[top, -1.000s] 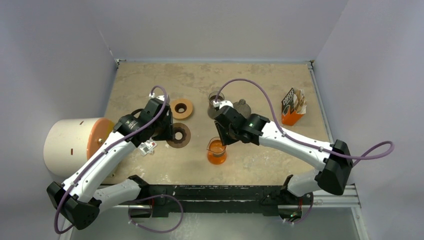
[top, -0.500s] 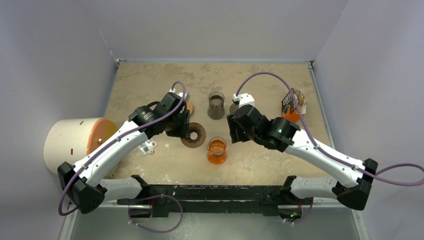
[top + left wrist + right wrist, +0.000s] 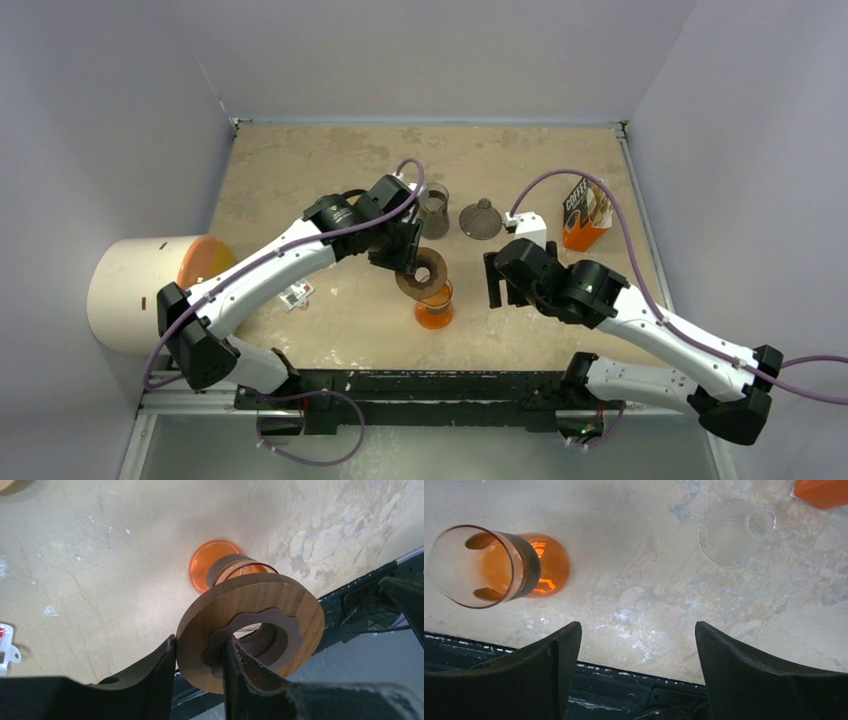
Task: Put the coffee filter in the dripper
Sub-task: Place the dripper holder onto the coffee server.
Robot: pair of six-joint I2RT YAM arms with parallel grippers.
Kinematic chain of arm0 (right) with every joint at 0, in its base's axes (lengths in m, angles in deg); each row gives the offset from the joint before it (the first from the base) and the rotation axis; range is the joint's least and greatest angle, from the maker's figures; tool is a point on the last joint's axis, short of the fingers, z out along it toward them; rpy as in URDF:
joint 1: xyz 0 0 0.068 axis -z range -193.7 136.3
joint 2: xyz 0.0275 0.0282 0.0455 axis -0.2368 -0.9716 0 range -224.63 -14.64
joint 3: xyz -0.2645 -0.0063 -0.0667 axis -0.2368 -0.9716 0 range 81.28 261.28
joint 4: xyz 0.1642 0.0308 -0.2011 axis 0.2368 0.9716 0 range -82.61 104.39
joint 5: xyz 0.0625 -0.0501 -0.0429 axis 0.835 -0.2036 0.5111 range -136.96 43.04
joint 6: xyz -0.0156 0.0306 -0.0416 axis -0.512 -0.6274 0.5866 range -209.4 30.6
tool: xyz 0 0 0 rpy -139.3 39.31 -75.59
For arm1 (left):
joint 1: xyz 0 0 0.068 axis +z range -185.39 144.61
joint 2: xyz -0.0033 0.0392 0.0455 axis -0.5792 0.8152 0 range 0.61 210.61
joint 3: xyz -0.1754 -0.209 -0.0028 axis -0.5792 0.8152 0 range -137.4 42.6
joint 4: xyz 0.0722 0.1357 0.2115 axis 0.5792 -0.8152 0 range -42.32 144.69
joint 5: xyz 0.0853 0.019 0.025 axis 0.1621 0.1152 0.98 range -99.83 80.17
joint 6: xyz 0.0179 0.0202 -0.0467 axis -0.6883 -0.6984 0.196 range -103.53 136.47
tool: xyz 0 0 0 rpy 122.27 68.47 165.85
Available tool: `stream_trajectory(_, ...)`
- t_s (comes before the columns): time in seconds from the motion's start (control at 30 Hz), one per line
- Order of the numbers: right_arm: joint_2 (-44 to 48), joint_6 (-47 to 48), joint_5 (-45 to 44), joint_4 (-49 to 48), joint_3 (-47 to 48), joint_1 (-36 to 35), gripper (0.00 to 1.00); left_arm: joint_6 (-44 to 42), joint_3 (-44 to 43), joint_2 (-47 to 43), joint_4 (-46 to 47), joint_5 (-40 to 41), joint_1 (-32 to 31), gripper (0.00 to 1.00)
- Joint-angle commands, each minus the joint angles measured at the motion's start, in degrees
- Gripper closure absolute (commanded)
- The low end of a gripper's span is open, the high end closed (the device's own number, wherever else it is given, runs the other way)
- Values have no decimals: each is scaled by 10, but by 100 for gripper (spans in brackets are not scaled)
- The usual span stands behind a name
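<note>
Left gripper (image 3: 197,652): closed on the wood collar (image 3: 300,610), one finger through the centre hole and the other outside the rim (a pinch across the band, so most of the hole stays free).
Collar position: over the mouth of the orange vessel (image 3: 544,565), overlapping it in the top view. Cannot tell if they touch. It reads as the collar being brought to seat on that vessel.
Collar attitude: a flat ring, tilted, with its axis leaning off vertical. It would need levelling to sit flush.
Right gripper (image 3: 636,630): jaws wide apart with nothing between them, over bare table (image 3: 300,160) to the right of the vessel. Probably standing clear of the left arm's work.
Glass dripper cone (image 3: 724,542): on the table, well apart from its collar, near the smoky cup (image 3: 433,203). It seems to rest wide mouth down and narrow end up, so its long axis is roughly vertical but inverted. It must be turned over before it can take a filter.
Coffee filter: not found in any view; it may be hidden by the left arm.
Progress: early, since the dripper is in two pieces.
</note>
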Motion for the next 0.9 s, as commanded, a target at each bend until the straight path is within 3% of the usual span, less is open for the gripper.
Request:
stream_trajectory(0.0,29,-41,-20,26,-22,-1,14,-26,-51,31,-22,-35,-18,100)
stream_trajectory(0.3,45,-57,2,2,-57,-1,15,-40,-92,94,-45,-42,-40,100)
stream_trajectory(0.87,35,-67,24,-16,-77,-1,15,-41,-79,149,-14,-32,-41,100)
